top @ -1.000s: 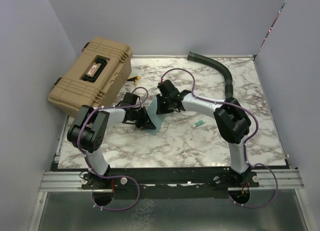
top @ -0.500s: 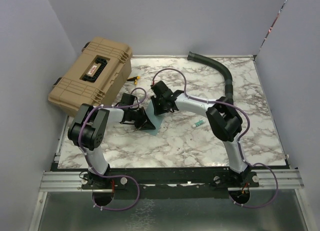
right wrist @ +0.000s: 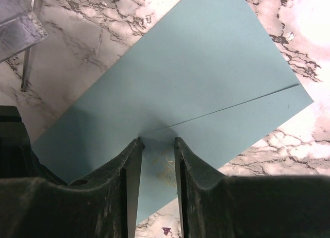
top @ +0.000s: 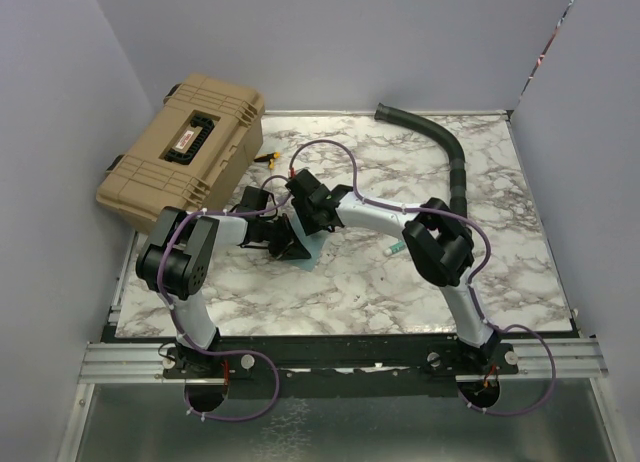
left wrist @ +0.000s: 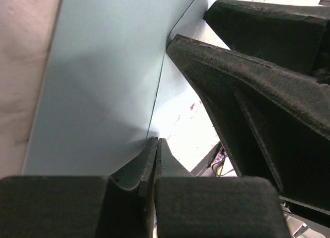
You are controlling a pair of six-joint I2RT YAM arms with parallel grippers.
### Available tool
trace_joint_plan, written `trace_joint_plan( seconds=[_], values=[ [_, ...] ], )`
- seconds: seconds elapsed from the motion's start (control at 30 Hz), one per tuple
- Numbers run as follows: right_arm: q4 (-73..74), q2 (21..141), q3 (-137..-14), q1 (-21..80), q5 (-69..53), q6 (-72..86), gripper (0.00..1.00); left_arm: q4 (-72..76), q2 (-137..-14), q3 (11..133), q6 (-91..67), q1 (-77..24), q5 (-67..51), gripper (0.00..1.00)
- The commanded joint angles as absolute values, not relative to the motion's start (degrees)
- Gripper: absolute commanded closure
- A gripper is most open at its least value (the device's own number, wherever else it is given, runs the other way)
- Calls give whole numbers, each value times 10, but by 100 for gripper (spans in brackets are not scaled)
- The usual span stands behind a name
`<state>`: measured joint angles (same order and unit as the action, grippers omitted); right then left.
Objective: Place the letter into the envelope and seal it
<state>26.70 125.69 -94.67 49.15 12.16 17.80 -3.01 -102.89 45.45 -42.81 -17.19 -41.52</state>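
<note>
1. While your left gripper (left wrist: pixel 156 145) is closed tip to tip, it looks pinched on one thin teal ply at the edge of the envelope (right wrist: pixel 206 68). Nothing else sits between those jaws.
2. Your right gripper (right wrist: pixel 157 160) stands partly open with a narrow gap between its fingers (right wrist: pixel 131 166). The tips are down at the envelope's face, right where a fold line ends. It has hold of nothing.
3. The envelope lies on the table (right wrist: pixel 93 32) at mid-table, between the two grippers. From these views you cannot tell how flat it sits on the left gripper's side.
4. The letter shows in no view, so you cannot tell whether it is already inside.
5. Expect the envelope to handle as light, thin, floppy paper.
   - It will likely skate on the smooth marble if pushed from one side only.
   - It will likely crease or buckle under a hard pinch.
   - Take it by an edge or by the flap, one ply at a time, close to the fold.
   - For sealing, I would press down along the flap rather than grip it, with the other gripper pinning the body.
6. The left arm (top: pixel 225 230) reaches in low from the left. The right arm (top: pixel 375 217) stretches across from the right with its elbow raised. The two wrists sit just beside each other, and the right fingers loom close in the left wrist view, so you have little room to turn either one.
</note>
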Motion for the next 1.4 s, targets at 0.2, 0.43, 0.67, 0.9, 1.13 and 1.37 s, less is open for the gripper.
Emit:
trace_joint_plan(
  seconds=[0.2, 0.43, 0.67, 0.9, 1.13, 1.37],
  values=[
    [346, 1312, -916, 471, 188, 185, 74, -95, -1056, 419, -398, -158, -364, 100],
    [329, 1299, -904, 437, 194, 178, 79, -94, -1057, 417, -397, -158, -365, 100],
    [324, 1295, -891, 413, 212, 168, 79, -94, -1058, 417, -396, -158, -365, 100],
    [316, 1246, -868, 388, 222, 171, 79, -94, -1056, 425, -396, -158, -366, 100],
    [309, 1171, -910, 385, 77, 199, 78, -95, -1048, 436, -394, -159, -360, 100],
    [314, 1209, -938, 439, 51, 207, 78, -95, -1052, 437, -392, -159, -361, 100]
  ],
)
